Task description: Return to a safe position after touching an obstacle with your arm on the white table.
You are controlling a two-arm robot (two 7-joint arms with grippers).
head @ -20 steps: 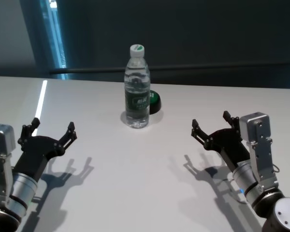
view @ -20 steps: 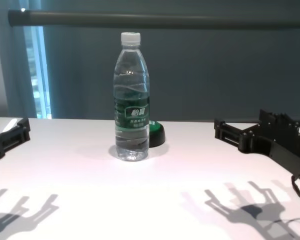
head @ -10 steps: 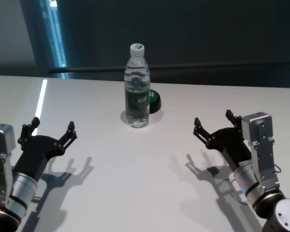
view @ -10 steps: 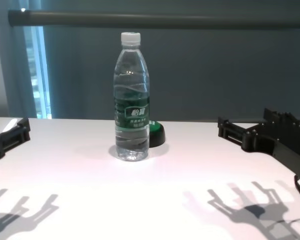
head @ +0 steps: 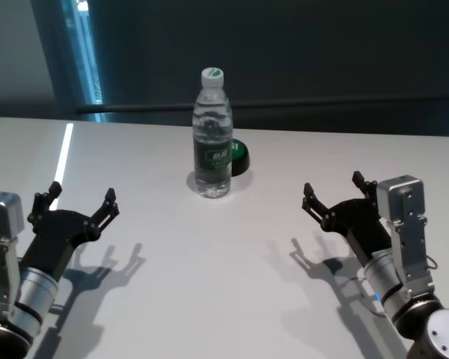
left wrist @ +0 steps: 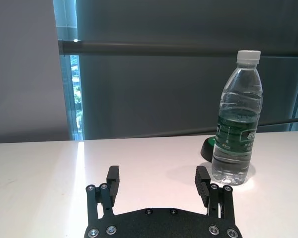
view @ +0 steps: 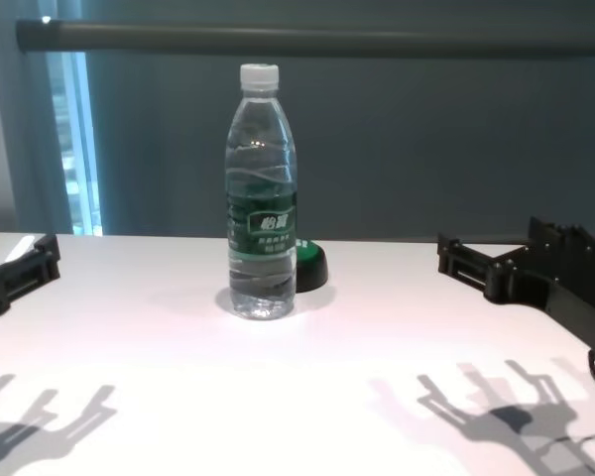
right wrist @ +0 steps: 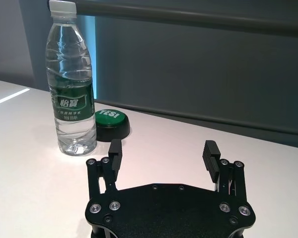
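Note:
The obstacle, a tall clear water bottle with a white cap and dark green label, stands upright at the far middle of the white table. It also shows in the chest view, the left wrist view and the right wrist view. My right gripper is open and empty, hovering above the table well to the right of the bottle and apart from it; the chest view and right wrist view show it too. My left gripper is open and empty, parked at the near left.
A small dark green dome-shaped object sits on the table right behind the bottle, touching or nearly touching it. A dark wall with a horizontal rail runs along the table's far edge.
My right gripper has drawn back a little to the right, away from the bottle. The bottle and the left arm have not moved.

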